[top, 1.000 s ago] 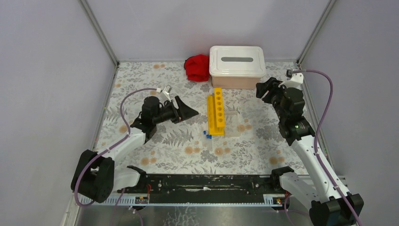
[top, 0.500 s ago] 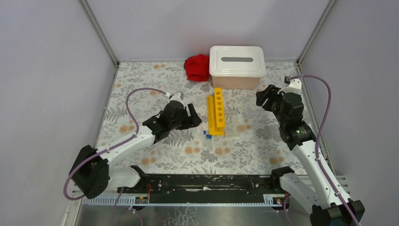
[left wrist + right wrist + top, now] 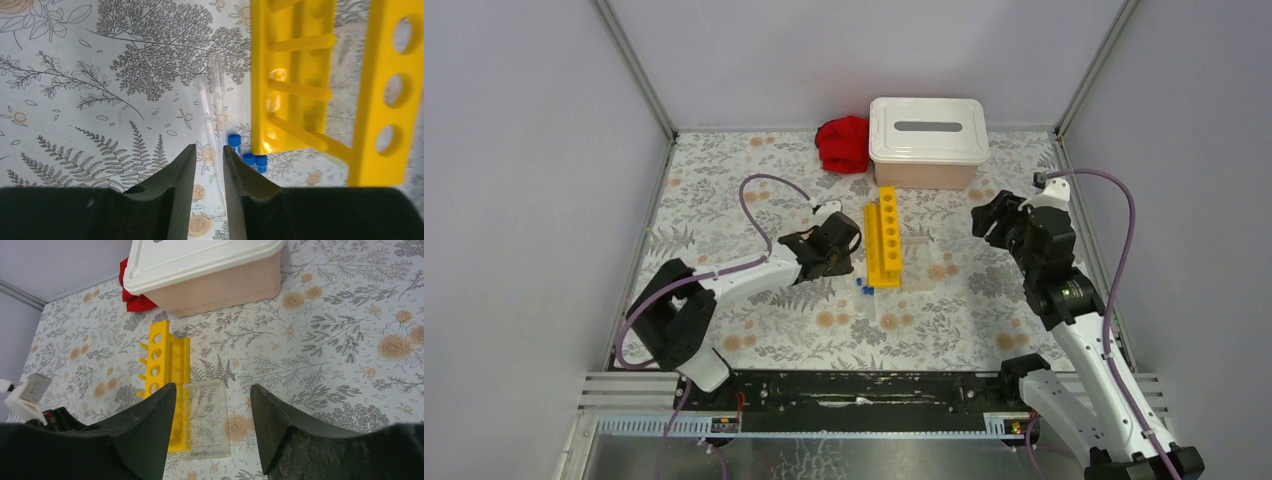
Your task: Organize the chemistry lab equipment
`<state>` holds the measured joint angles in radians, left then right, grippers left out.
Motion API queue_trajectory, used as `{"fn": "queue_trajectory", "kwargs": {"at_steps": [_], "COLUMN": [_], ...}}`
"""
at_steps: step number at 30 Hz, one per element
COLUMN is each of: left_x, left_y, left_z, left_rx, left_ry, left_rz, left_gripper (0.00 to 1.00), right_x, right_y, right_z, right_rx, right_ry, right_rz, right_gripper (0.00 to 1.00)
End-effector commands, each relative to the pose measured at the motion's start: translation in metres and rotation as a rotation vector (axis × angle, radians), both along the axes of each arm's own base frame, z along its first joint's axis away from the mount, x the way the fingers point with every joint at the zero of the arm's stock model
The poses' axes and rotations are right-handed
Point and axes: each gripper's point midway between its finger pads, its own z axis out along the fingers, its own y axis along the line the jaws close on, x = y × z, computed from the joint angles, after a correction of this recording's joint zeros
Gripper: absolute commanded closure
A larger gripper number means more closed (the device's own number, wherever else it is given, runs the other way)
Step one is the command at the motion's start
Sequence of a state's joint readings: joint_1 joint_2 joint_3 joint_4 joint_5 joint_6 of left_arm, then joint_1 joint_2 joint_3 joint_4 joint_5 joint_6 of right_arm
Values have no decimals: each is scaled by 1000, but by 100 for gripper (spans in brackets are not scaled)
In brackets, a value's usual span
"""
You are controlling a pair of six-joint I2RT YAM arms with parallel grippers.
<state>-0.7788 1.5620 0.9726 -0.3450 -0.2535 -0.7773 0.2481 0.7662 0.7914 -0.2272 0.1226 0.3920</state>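
Left hand [image 3: 209, 150] (fingers slightly apart) seemingly just above tubes [image 3: 234, 141] beside rack [image 3: 372, 100].

Nothing to read here, folks: yellow rack [image 3: 884, 243] blank, white lid [image 3: 927, 128] plain (only a dark slot), floral counter [image 3: 754, 200] carries no lettering, numbers or brand.

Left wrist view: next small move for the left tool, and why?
Probably lower the left tool onto the small clear blue-capped tube just ahead and close. Its jaws stand slightly apart, roughly in line with that tube, which lies loose on the table beside the long yellow plastic rack.
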Motion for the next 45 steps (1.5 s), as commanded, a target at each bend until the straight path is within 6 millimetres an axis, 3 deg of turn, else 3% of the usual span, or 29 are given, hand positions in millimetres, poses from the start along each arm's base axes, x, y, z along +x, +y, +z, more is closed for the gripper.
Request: {"fn": "queue_trajectory", "kwargs": {"at_steps": [1, 8, 45], "left_x": [7, 12, 17], "left_y": [4, 2, -4], "left_z": [-13, -30, -52], "left_rx": [66, 108, 133], "left_ry": [12, 37, 78], "left_rz": [42, 52, 66], "left_gripper": [67, 66, 67], "right_x": [-4, -3, -11], "right_y": [2, 4, 3], "right_z": [10, 7, 8], "right_rx": [18, 22, 21], "right_ry": [-30, -23, -39], "right_rz": [2, 11, 19], "right_gripper": [36, 36, 35]}}
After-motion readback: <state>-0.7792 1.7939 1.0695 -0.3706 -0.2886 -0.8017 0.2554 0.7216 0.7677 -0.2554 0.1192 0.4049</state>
